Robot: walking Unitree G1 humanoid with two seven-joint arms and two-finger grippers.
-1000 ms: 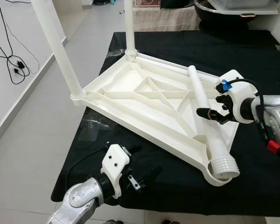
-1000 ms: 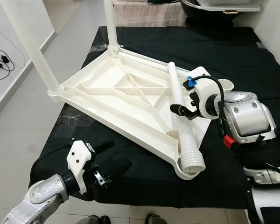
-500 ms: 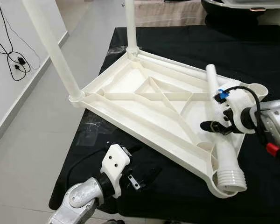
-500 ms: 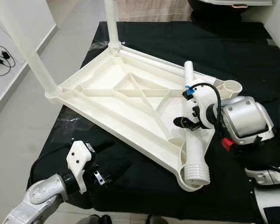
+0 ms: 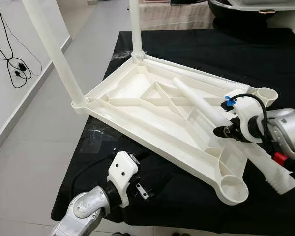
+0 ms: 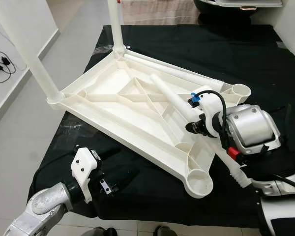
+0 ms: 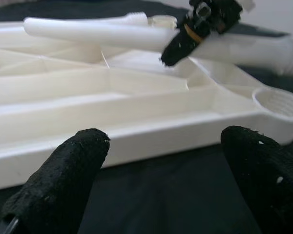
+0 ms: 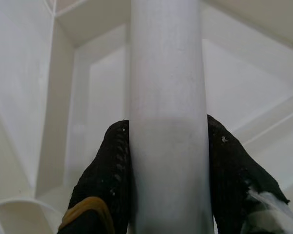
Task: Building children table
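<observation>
A white plastic tabletop (image 5: 152,145) lies upside down on a black cloth. Two white legs stand screwed into its left corners, one near (image 5: 56,54) and one far (image 5: 135,27). My right gripper (image 5: 226,132) is shut on a loose third leg (image 5: 196,101), its fingers (image 8: 112,165) pressing both sides of the tube. That leg lies slanted across the ribs, its threaded end (image 5: 282,182) sticking out past the right edge. The near corner socket (image 5: 233,186) and the far right socket (image 5: 266,93) stand empty. My left gripper (image 7: 166,161) is open, low over the cloth, facing the tabletop's front rim.
The black cloth (image 5: 187,44) ends just behind my left arm; pale floor lies to the left. A black cable (image 5: 12,64) hangs against the wall. Crumpled clear plastic (image 5: 96,135) lies beside the tabletop. A dark basin (image 5: 246,7) sits at the back.
My right gripper has swung the loose leg: its threaded end moved from the near corner socket out past the right edge, and its plain end swept left over the ribs. The left gripper stayed.
</observation>
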